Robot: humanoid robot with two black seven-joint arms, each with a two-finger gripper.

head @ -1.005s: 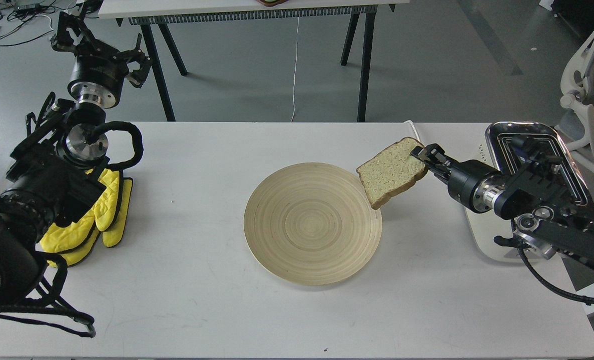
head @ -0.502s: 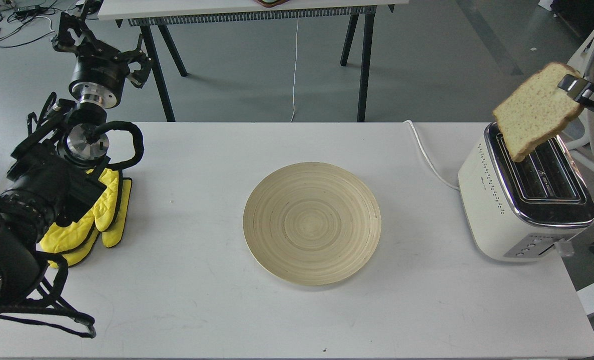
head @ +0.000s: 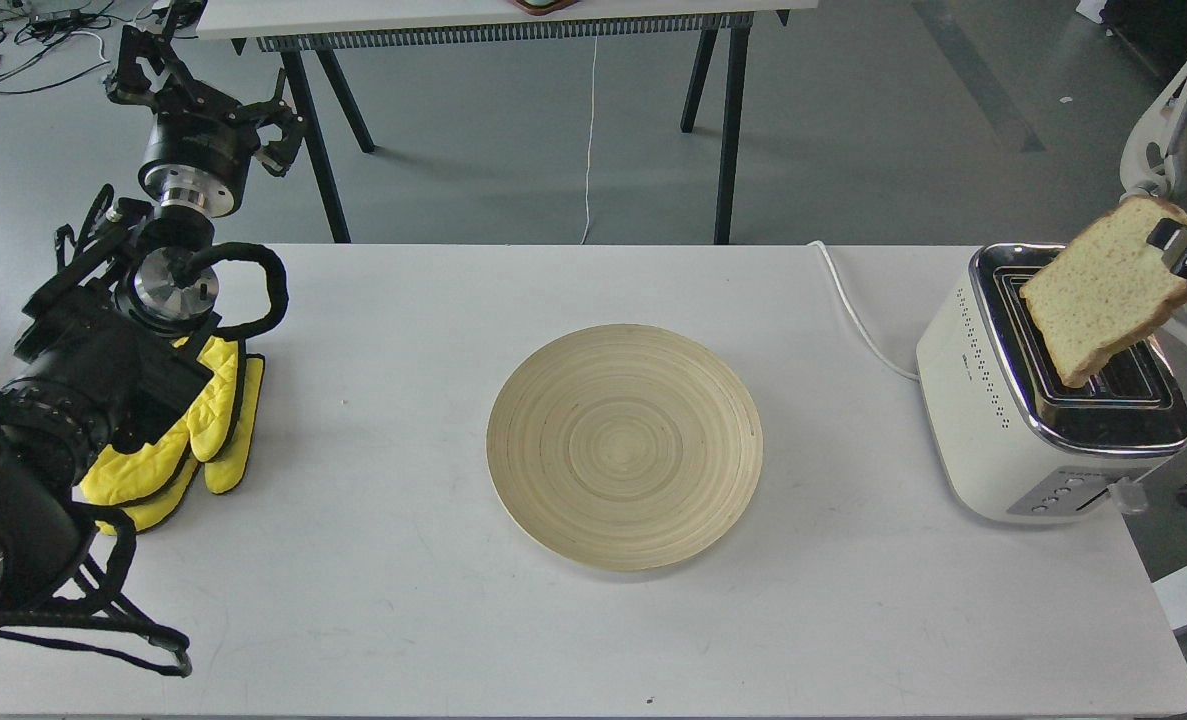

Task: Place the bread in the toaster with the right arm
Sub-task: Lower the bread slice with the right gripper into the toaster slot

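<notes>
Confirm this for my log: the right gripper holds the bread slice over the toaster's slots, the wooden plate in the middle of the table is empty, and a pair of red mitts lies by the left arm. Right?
Not quite. The head view shows the mitts are yellow, not red. The rest stands: the right gripper holds the bread slice over the toaster, and the wooden plate is empty.

Pale, brown-crusted slice of sandwich bread point(head: 1103, 295) pinched at its upper right corner by the black two-finger right gripper point(head: 1175, 250), tilted, lower corner down at the slots of the boxy cream-white, chrome-topped toaster point(head: 993, 420). White cord point(head: 858, 315) trailing across the white table point(head: 403, 620). Round, ringed wooden plate point(head: 624, 447) bare at table centre. Yellow quilted mitts point(head: 203, 440) far left beside the black left arm, its gripper point(head: 203, 95) raised beyond the table edge, fingers spread.
</notes>
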